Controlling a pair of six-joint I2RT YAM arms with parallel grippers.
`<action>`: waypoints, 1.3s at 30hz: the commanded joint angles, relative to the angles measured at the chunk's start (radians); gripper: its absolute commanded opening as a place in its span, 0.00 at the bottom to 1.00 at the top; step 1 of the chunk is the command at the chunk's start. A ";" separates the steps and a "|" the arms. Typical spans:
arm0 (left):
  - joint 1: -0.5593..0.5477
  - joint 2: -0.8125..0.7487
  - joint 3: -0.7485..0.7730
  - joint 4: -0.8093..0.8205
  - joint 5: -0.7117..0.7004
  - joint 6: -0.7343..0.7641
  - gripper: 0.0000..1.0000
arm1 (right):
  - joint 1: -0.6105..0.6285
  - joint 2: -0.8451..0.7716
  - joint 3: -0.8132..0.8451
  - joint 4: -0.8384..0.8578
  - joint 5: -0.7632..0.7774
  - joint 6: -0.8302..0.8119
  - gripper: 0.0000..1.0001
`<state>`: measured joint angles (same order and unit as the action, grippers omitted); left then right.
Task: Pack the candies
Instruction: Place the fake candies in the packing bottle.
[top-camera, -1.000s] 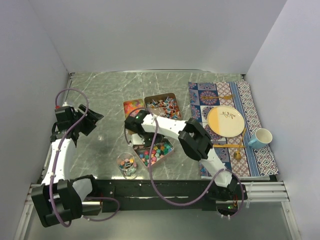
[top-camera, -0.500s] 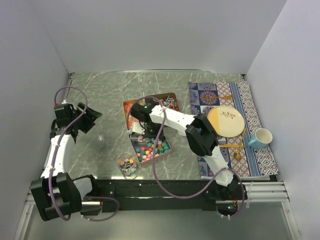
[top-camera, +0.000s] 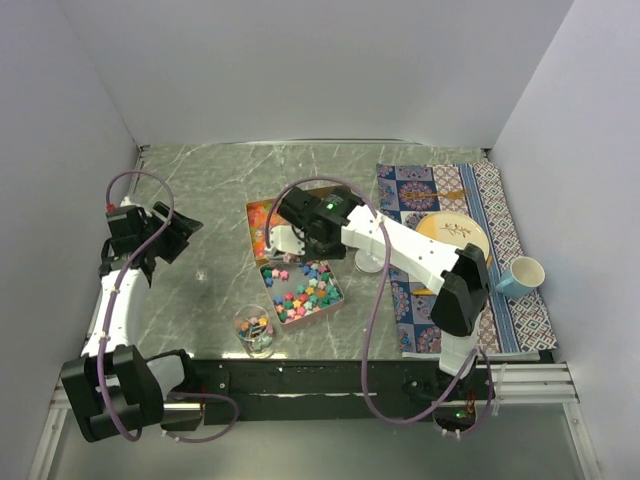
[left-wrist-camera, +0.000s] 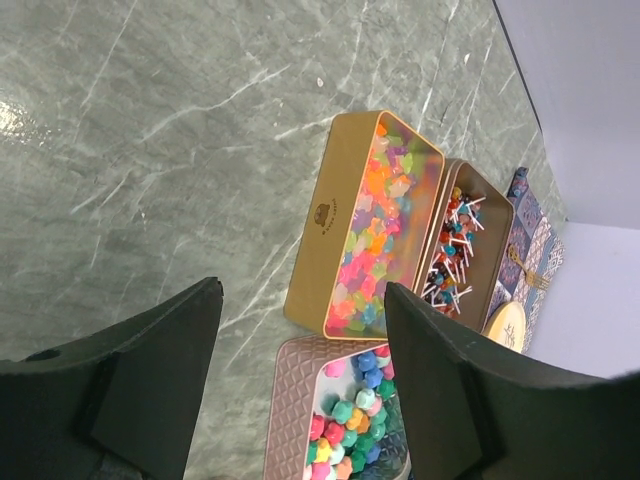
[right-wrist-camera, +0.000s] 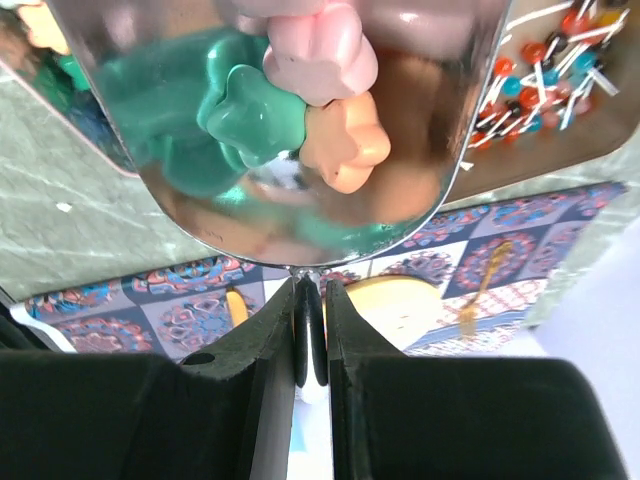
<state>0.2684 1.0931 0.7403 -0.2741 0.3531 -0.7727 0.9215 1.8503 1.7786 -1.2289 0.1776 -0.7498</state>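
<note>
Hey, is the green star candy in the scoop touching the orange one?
Touching: the right wrist view shows the green star pressed against the orange star inside the scoop.

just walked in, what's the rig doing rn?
Packing candies. The right claw is shut on the handle of a metal scoop carrying three star candies, pink, green and orange, held above the open tins. The glass jar near the front has a few sweets in it. The left claw is open and empty, hovering over the table left of the tins.
</note>
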 joint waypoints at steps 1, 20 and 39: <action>0.009 -0.018 0.022 0.035 0.003 0.006 0.72 | 0.075 -0.031 0.068 -0.064 0.074 -0.049 0.00; 0.048 0.045 0.153 0.044 -0.008 0.061 0.74 | 0.290 0.092 0.116 -0.201 0.284 -0.191 0.00; 0.084 -0.033 0.136 0.047 0.014 0.038 0.75 | 0.395 0.150 0.130 -0.211 0.577 -0.332 0.00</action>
<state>0.3439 1.0973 0.8536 -0.2527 0.3466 -0.7235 1.3033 2.0026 1.8923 -1.3323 0.6556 -0.9508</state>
